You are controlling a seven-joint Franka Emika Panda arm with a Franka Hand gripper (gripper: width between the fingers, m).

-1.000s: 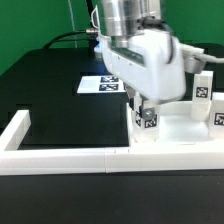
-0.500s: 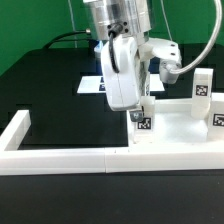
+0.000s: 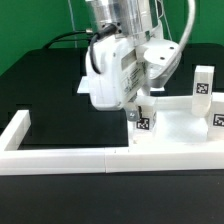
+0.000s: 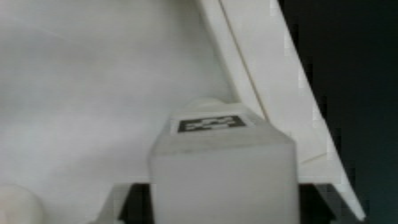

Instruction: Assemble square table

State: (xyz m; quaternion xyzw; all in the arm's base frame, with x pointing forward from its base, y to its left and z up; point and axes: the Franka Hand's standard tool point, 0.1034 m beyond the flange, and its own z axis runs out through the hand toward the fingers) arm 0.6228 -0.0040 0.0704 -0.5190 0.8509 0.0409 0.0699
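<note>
The square table slab [image 3: 180, 127] lies at the exterior view's right inside the fence, and its flat white face fills the wrist view [image 4: 89, 90], with the raised rim [image 4: 267, 70] running beside it. My gripper [image 3: 141, 111] is shut on a small white tagged leg [image 3: 144, 122], which stands upright at the slab's near corner. In the wrist view the leg [image 4: 217, 150] sits between my two dark fingers [image 4: 134, 203]. The socket under the leg is hidden. Two more tagged legs [image 3: 203, 85] [image 3: 219, 119] stand at the far right.
Long white fence bars run along the front [image 3: 60, 158] and the left [image 3: 15, 130]. The marker board [image 3: 81, 88] is mostly hidden behind my hand. A cable hangs behind the arm. The black table lies to the left.
My hand has turned about its vertical axis while holding the leg; its white body now faces the exterior view's left. The leg has stayed at the same corner.
</note>
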